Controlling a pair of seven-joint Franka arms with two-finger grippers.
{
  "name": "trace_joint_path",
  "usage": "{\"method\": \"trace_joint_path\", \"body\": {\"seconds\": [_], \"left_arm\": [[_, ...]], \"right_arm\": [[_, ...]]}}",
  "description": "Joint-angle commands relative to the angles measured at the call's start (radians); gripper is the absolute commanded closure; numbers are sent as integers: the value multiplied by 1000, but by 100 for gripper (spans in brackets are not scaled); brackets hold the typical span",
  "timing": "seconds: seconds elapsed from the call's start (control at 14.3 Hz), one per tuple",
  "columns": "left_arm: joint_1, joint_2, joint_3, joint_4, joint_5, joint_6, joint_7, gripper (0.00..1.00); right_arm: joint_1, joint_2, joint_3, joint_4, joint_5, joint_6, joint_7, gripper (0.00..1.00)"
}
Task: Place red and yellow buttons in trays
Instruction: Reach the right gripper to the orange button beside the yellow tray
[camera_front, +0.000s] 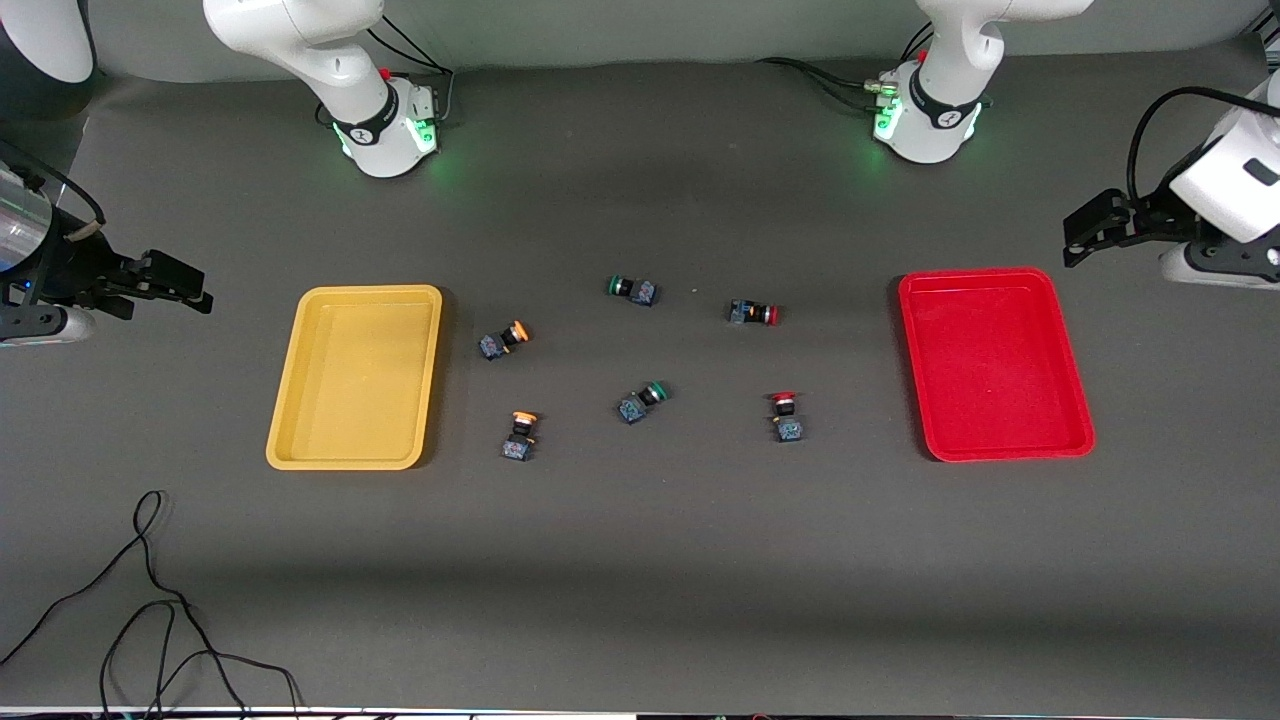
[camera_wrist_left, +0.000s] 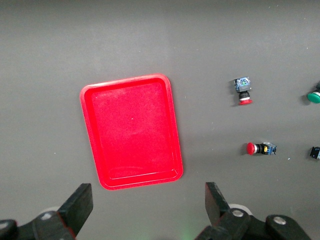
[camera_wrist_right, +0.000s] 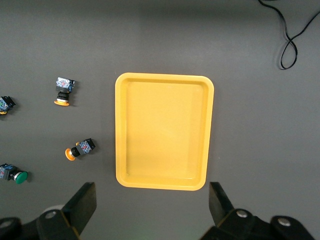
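The yellow tray (camera_front: 355, 378) lies empty toward the right arm's end, and the red tray (camera_front: 993, 363) lies empty toward the left arm's end. Between them lie two orange-yellow-capped buttons (camera_front: 503, 340) (camera_front: 520, 435) and two red-capped buttons (camera_front: 753, 313) (camera_front: 786, 415). My left gripper (camera_front: 1085, 228) hangs open and empty over bare table beside the red tray (camera_wrist_left: 132, 130); its wrist view shows both red buttons (camera_wrist_left: 242, 91) (camera_wrist_left: 260, 148). My right gripper (camera_front: 185, 282) hangs open and empty over bare table beside the yellow tray (camera_wrist_right: 165, 132); its wrist view shows both orange-yellow buttons (camera_wrist_right: 62, 91) (camera_wrist_right: 79, 149).
Two green-capped buttons (camera_front: 631, 289) (camera_front: 641, 401) lie among the others in the middle of the table. A loose black cable (camera_front: 150, 600) curls on the table near the front edge at the right arm's end. It also shows in the right wrist view (camera_wrist_right: 290, 40).
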Motion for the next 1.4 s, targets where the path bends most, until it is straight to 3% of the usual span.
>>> {"method": "trace_joint_path", "body": {"seconds": [0.0,0.56,0.77,0.98,1.12,1.33], "left_arm": [[-8,6,4,19,1,-18,-6,0],[-6,6,4,16,1,-23,-6,0],[-6,9,4,14,1,-21,-6,0],[-5,20,4,11,1,-20,-6,0],[-6,20,4,1,-1,-27,-8,0],[-29,20,-5,-22,-1,-99,-64,0]], "right_arm": [[-2,13,-6,23,17,-15,-12,0],[28,47,8,12,36,-36,8,0],[91,99,8,6,67,-34,211,0],[150,209,8,-3,101,-3,388,0],[180,264,8,-55,136,96,514,0],[260,271,6,-254,205,377,658,0]]}}
